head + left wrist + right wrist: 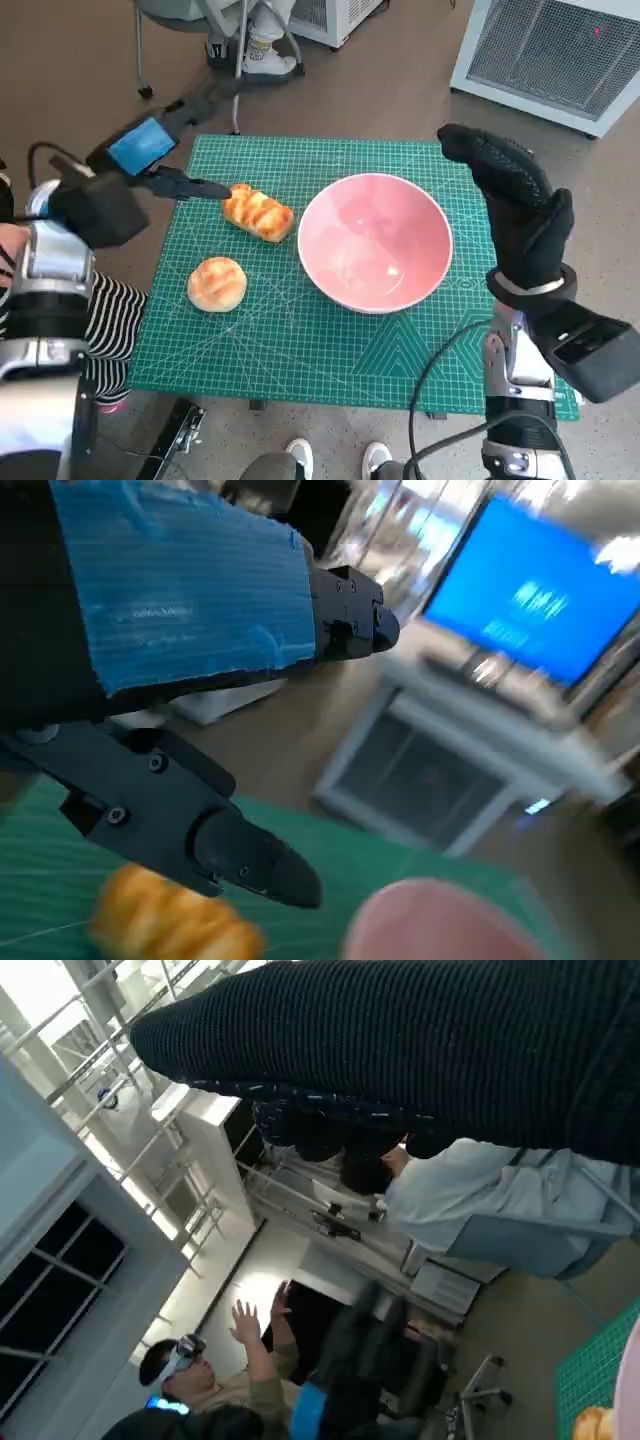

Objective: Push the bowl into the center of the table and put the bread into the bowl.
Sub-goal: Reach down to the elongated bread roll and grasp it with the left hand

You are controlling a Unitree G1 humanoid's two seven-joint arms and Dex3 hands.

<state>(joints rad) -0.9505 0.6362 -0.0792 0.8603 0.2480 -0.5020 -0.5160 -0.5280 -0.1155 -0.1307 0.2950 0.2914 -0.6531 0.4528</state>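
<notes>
**Bread well below left fingertips, bowl near centre**

Bread loaf (259,213), the long braided one, lies on the green mat (300,350) just left of the pink bowl (374,242), long axis slanting from far-left to near-right. Left hand (150,160) is nearer; its fingers (190,187) are spread, holding nothing, tips high above the loaf's far-left end. Right hand (515,200) stands upright, fingers loose, empty, well above the table, right of the bowl. Count: two breads, the loaf plus a round bun (217,283); one bowl, sitting right of centre.
</notes>
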